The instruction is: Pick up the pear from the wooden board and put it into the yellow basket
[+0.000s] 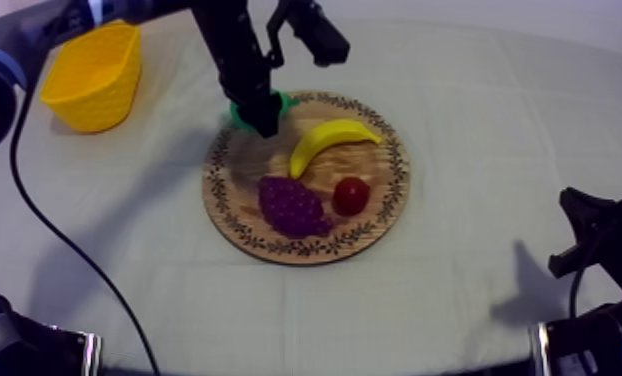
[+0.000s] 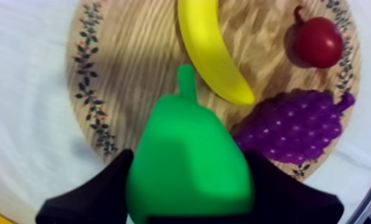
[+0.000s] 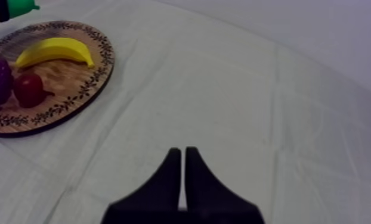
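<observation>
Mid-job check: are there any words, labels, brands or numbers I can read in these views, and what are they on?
None can be read. The rim of the wooden board bears a leaf pattern, not letters; the pear, banana, grapes, small red fruit and yellow basket are plain.

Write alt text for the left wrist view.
The left pincer grips a green pear between its two black fingers. Beyond it, a round wooden board holds a banana, a small red fruit and a bunch of grapes.
</observation>
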Controlling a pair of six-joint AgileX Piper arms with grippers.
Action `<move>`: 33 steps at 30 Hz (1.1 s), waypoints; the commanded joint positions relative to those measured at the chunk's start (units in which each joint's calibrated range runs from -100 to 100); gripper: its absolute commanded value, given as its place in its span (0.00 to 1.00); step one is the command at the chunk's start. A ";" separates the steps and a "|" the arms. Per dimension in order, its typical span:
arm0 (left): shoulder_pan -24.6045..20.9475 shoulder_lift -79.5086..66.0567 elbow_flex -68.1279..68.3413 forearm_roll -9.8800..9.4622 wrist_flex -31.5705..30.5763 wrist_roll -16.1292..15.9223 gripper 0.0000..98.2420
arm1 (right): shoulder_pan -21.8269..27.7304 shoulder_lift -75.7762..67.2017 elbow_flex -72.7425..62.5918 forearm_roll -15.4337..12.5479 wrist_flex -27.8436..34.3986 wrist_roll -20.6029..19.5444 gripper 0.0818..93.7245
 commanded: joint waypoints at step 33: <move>-8.98 -17.06 -6.17 -0.76 5.62 9.17 0.47 | -0.01 -0.04 -0.05 -0.01 0.04 -0.04 0.00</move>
